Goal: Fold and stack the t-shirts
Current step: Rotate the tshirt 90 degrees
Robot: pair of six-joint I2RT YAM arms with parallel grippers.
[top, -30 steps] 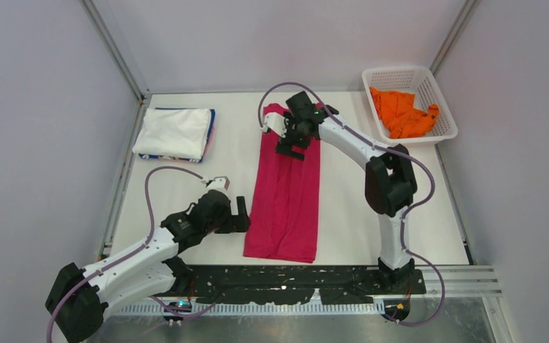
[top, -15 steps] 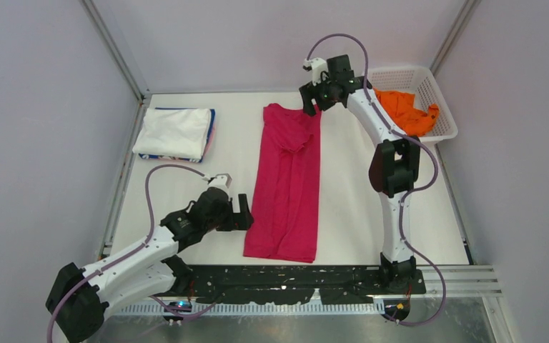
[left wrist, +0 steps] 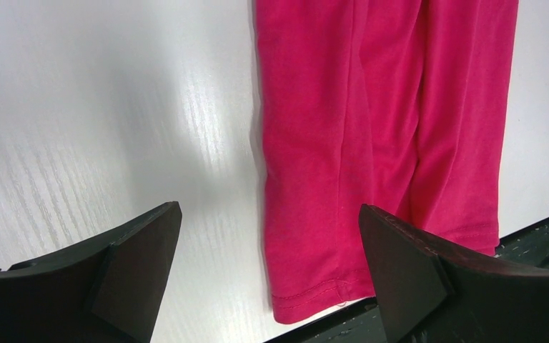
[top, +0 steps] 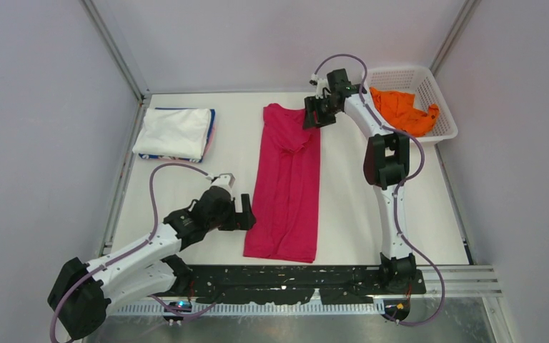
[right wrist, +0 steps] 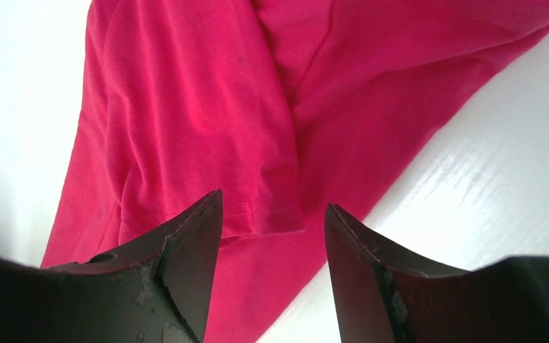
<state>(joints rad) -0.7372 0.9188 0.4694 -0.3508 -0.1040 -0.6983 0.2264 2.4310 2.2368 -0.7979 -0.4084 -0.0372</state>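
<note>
Top camera: fixed high behind the near edge of the table (top: pixel 357 214), facing down, far enough to cover the whole surface. Left wrist camera: close, looking past its fingers (left wrist: pixel 114 279) at the hem end of the magenta t-shirt (left wrist: pixel 372 143). Right wrist camera: closer, over the sleeve end. All three views share that shirt.

Lab test cell, white table (top: pixel 350 207), grey panel walls (top: pixel 36 107)

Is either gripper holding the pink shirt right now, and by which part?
Nothing is held. The left gripper stands open by the magenta shirt near its hem; the right gripper hangs open over its sleeve.
</note>
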